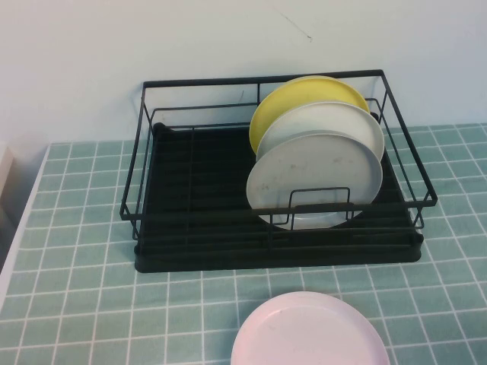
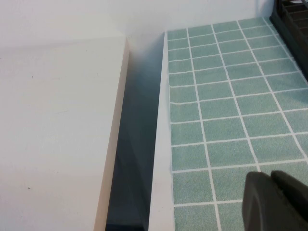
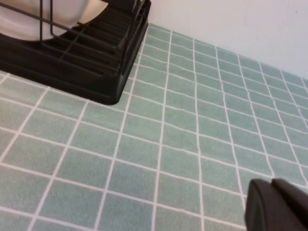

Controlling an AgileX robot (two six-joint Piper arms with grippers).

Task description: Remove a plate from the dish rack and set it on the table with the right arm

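Three plates are seen standing on edge in the dish rack (image 1: pixel 278 175), leaned one behind another toward the rack's right half: the plate (image 1: pixel 314 181), pale grey with faint dark specks, is at the front, a cleaner white plate (image 1: pixel 335 120) is stacked just behind it, and a yellow plate (image 1: pixel 304 93) is at the back. The grey plate's lower edge is held behind a small upright wire loop at the rack's front rail. The rack is set on the desk (image 1: pixel 76 228) of teal tiles with white grout, close to the pale wall. A pale pink plate (image 1: pixel 308 331) is laid flat on the desk in front of the rack, only a small gap from it and cut off by the lower edge of the high view. The right gripper (image 3: pixel 276 204) is shown only as a black angular piece above bare tiles, off the rack's corner; whether its fingers are spread or pressed together cannot be told. The left gripper (image 2: pixel 274 202) is likewise seen as a dark piece over the tiles near the desk's left edge, beside a white surface (image 2: pixel 53 134) separated by a narrow gap, and its fingers cannot be judged either.
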